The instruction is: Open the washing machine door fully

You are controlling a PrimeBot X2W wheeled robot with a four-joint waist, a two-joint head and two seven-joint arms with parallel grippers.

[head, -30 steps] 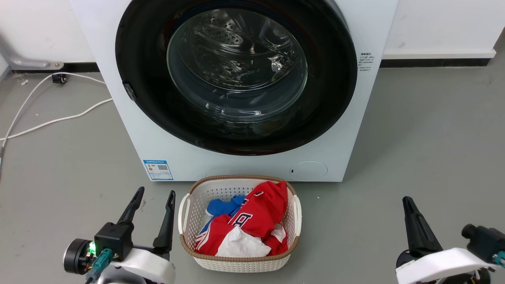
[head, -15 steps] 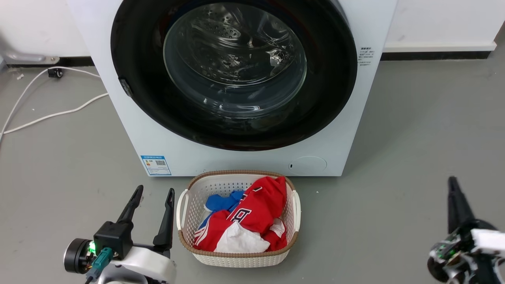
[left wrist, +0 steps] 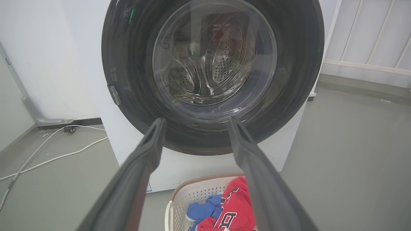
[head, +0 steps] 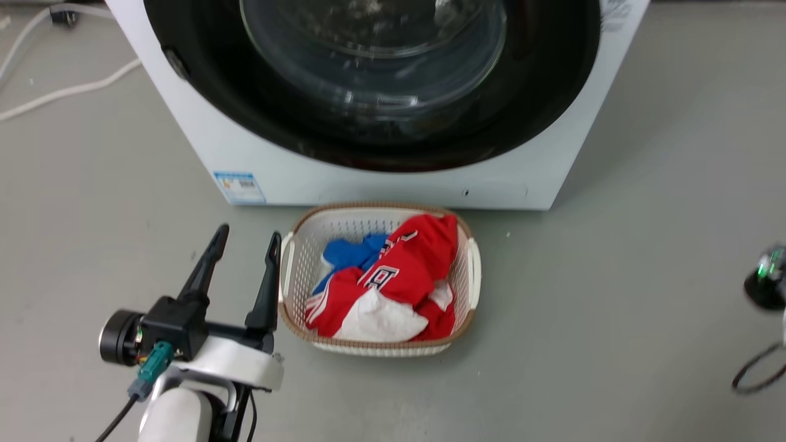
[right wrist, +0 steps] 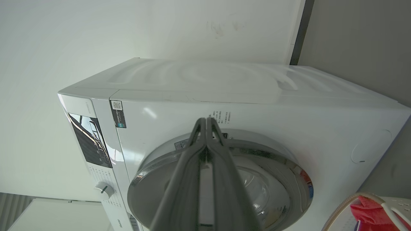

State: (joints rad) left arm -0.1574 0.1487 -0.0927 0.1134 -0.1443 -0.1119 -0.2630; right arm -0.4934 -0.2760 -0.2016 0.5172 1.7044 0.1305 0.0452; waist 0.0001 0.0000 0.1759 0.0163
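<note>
The washing machine door (head: 374, 49) has a wide glossy black rim and a bulging clear glass centre, and it stands slightly ajar from the white machine front. In the left wrist view the door (left wrist: 213, 57) is straight ahead. My left gripper (head: 247, 233) hovers open and empty over the floor, left of the basket and short of the machine; its fingers (left wrist: 151, 144) frame the door's lower rim. My right gripper (right wrist: 205, 119) is shut with nothing in it, rolled on its side, pointing at the door (right wrist: 276, 186) from a distance. Its wrist (head: 767, 282) sits at the head view's right edge.
A white basket (head: 381, 207) of red, blue and white clothes (head: 399, 270) stands on the grey floor right in front of the machine. White cables (head: 61, 92) trail on the floor at the left. A small grey catch (left wrist: 114, 94) sits on the door's left rim.
The head camera has tipped down, so the machine fills the top. My right arm swung out to the right edge and its fingers left the head view. The left gripper barely moved.
</note>
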